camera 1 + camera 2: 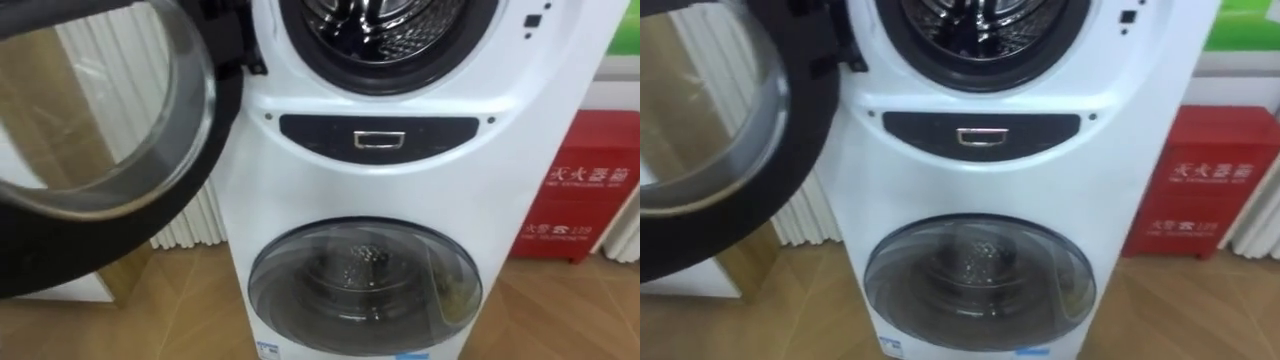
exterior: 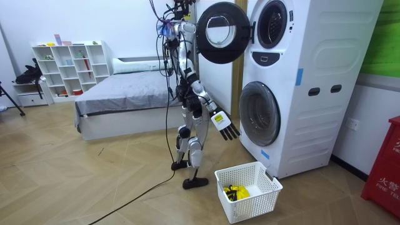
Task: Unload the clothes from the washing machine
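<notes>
— Where are the clothes seen?
— A yellow bundle [image 2: 236, 192], possibly clothing, is seen in the white basket [image 2: 251, 206] by the washing machine [image 1: 400, 200], whose upper door [image 1: 100, 130] is swung open.
— And the hands?
— The right hand [image 2: 226, 128] is held low, fingers relaxed. The left hand [image 2: 186, 27] is raised at the door, and its grip cannot be told.

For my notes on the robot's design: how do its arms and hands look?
The arms are slim silver-grey shells with black joints. The right hand has black fingers and a pale back with a small yellow tag. The left hand is too small to describe.
</notes>
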### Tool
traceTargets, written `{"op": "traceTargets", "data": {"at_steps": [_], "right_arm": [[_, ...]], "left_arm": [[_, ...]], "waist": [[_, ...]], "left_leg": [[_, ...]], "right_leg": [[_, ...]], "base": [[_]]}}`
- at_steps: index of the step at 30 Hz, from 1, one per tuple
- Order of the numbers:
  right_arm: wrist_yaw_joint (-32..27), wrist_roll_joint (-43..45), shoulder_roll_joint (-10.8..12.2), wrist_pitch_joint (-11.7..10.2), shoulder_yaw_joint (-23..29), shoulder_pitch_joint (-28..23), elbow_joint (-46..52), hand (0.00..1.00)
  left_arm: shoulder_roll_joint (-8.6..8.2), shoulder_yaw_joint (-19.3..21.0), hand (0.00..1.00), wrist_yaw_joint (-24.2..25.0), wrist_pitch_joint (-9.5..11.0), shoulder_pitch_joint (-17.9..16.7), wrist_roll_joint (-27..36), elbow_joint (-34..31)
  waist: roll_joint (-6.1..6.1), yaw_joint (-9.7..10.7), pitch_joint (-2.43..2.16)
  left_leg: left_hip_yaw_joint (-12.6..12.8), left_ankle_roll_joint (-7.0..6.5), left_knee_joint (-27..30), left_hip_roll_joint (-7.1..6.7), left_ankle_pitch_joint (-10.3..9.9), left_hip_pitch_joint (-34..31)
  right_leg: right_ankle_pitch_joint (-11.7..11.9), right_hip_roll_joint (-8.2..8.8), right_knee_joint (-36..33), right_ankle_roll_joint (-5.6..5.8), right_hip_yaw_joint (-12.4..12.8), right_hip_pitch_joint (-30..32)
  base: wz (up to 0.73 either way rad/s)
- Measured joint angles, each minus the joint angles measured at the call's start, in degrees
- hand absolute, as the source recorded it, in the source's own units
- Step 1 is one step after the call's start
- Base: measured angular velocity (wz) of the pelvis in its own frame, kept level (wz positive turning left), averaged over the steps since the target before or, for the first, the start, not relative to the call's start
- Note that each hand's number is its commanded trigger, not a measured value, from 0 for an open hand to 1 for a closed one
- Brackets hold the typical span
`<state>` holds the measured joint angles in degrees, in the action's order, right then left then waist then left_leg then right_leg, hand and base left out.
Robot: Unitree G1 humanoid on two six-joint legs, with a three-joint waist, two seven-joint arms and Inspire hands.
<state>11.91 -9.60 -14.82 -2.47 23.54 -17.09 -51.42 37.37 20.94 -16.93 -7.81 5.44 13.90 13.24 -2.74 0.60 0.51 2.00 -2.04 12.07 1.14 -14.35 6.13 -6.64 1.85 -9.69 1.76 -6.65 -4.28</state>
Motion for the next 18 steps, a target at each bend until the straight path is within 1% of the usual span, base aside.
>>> {"op": "traceTargets", "data": {"at_steps": [2, 4, 5, 6, 7, 8, 9, 10, 11, 12, 13, 14, 15, 16, 17, 18], "right_arm": [[0.9, 0.8, 0.5, 0.0, -0.3, 1.2, -2.1, 0.0], [1.1, 1.2, 0.7, 0.0, -1.3, 2.1, -2.9, 0.0], [1.3, 1.2, 0.7, 0.0, -2.8, 2.0, -2.7, 0.0], [1.6, 1.2, 0.8, 0.0, -3.9, 2.2, -2.7, 0.0], [1.9, 1.2, 1.0, 0.1, -4.3, 2.3, -2.9, 0.0], [2.2, 1.2, 1.5, 0.1, -4.6, 2.4, -3.0, 0.0], [2.4, 1.1, 1.9, 0.2, -5.3, 2.6, -3.0, 0.0], [2.5, 1.1, 2.0, 0.4, -5.9, 3.0, -2.9, 0.0], [2.8, 1.1, 2.0, 1.0, -7.2, 3.3, -2.8, 0.0], [3.2, 1.0, 2.2, 1.1, -8.5, 4.1, -2.9, 0.0], [3.1, 0.8, 2.2, 1.1, -9.5, 4.4, -2.7, 0.0], [3.1, 0.2, 2.3, 1.1, -11.7, 5.5, -2.7, 0.0], [3.0, -0.5, 2.3, 1.2, -13.8, 6.6, -2.6, 0.0], [3.0, -0.9, 2.4, 1.2, -14.5, 6.9, -2.5, 0.0], [2.6, -1.7, 2.4, 1.2, -15.7, 6.8, -2.1, 0.0], [2.0, -2.8, 2.4, 1.3, -16.2, 6.5, -2.2, 0.0]], "left_arm": [[-1.18, -0.5, 0.0, 0.1, -0.9, 0.0, -2.8, -4.0], [-2.57, -0.8, 0.0, 0.2, -1.1, 0.0, -6.2, -7.8], [-3.83, -0.8, 0.0, 0.2, -1.7, -0.5, -7.3, -11.9], [-4.87, -0.8, 0.0, 0.4, -2.2, -2.1, -7.5, -17.2], [-5.42, -0.8, 0.0, 0.9, -2.3, -2.8, -8.0, -20.1], [-6.29, -1.5, 0.0, 2.3, -2.3, -3.2, -9.1, -25.7], [-7.74, -2.5, 0.0, 4.1, -1.9, -5.6, -10.5, -33.1], [-8.43, -3.5, 0.0, 4.6, -1.5, -6.9, -11.4, -36.3], [-10.03, -6.2, 0.0, 6.3, -0.1, -8.6, -11.9, -40.8], [-11.4, -8.5, 0.0, 8.1, 1.9, -10.3, -12.0, -43.3], [-12.02, -9.4, 0.0, 8.4, 2.0, -10.4, -11.9, -43.6], [-12.5, -11.5, 0.0, 8.8, 2.0, -9.9, -10.8, -43.7], [-12.76, -13.1, 0.0, 9.2, 2.0, -9.9, -9.1, -43.7], [-13.07, -13.6, 0.0, 9.5, 2.0, -9.9, -8.1, -43.8], [-13.86, -14.4, 0.0, 10.4, 2.0, -9.9, -6.0, -43.7], [-14.82, -15.8, 0.0, 11.6, 2.1, -10.0, -3.1, -43.6]], "waist": [[0.05, 0.0, 0.04], [-0.1, -0.3, 0.15], [-0.01, -0.3, 0.19], [-0.02, -0.4, 0.21], [-0.02, -0.4, 0.21], [-0.01, -0.4, 0.22], [0.01, -0.4, 0.23], [0.01, -0.4, 0.23], [-0.05, -0.5, 0.26], [-0.02, -0.7, 0.33], [-0.08, -0.7, 0.3], [-0.18, 0.0, 0.37], [-0.45, 1.4, 0.57], [-0.49, 1.9, 0.6], [-0.5, 2.5, 0.44], [-0.49, 3.0, 0.5]], "left_leg": [[-1.2, -0.3, 0.7, 0.03, 0.2, -1.1], [-1.8, -0.73, 1.2, -0.3, 0.4, -1.9], [-2.2, -1.08, 1.4, -0.79, 0.6, -2.6], [-2.2, -1.48, 1.4, -1.07, 0.9, -3.2], [-2.2, -1.64, 1.4, -1.16, 1.0, -3.3], [-2.1, -1.97, 1.2, -1.36, 1.2, -3.5], [-2.0, -2.41, 0.7, -1.66, 1.4, -3.4], [-1.9, -2.69, 0.5, -1.85, 1.6, -3.3], [-1.4, -3.09, 0.1, -2.16, 1.9, -3.0], [-0.5, -3.46, -0.6, -2.54, 2.1, -2.4], [-0.3, -3.57, -0.7, -2.72, 2.2, -2.4], [0.3, -3.84, -0.7, -3.08, 2.3, -2.7], [0.9, -3.94, -0.7, -3.17, 2.4, -2.9], [1.2, -3.97, -0.8, -3.17, 2.4, -2.9], [1.9, -3.99, -0.9, -3.14, 2.3, -2.8], [2.4, -3.98, -1.1, -3.13, 2.3, -2.6]], "right_leg": [[0.7, 0.15, -0.1, -0.02, 0.0, 0.3], [1.2, 0.61, 0.1, 0.19, -0.2, 0.5], [1.2, 1.16, 0.0, 0.2, -0.9, 0.9], [1.4, 1.59, -0.1, 0.36, -1.4, 1.4], [1.7, 1.72, 0.0, 0.38, -1.4, 1.4], [2.2, 1.97, 0.1, 0.53, -1.4, 1.4], [2.6, 2.29, 0.1, 0.91, -1.4, 1.4], [2.9, 2.5, 0.0, 0.98, -1.4, 1.4], [3.2, 2.88, 0.0, 1.19, -1.4, 1.3], [3.3, 3.31, -0.1, 1.38, -1.5, 1.1], [3.2, 3.56, -0.2, 1.47, -1.7, 1.1], [3.2, 4.06, -0.2, 1.58, -3.0, 1.2], [3.3, 4.16, -0.1, 1.81, -4.3, 1.4], [3.4, 4.16, -0.1, 1.81, -4.7, 1.5], [3.3, 4.15, 0.0, 1.84, -5.2, 1.6], [3.2, 4.16, 0.0, 2.01, -5.4, 1.7]], "base": [[0.32], [0.3], [0.24], [0.23], [0.17], [0.12], [0.09], [0.0], [-0.21], [-0.3], [-0.37], [-0.29], [-0.27], [-0.29], [-0.29], [-0.28]]}}
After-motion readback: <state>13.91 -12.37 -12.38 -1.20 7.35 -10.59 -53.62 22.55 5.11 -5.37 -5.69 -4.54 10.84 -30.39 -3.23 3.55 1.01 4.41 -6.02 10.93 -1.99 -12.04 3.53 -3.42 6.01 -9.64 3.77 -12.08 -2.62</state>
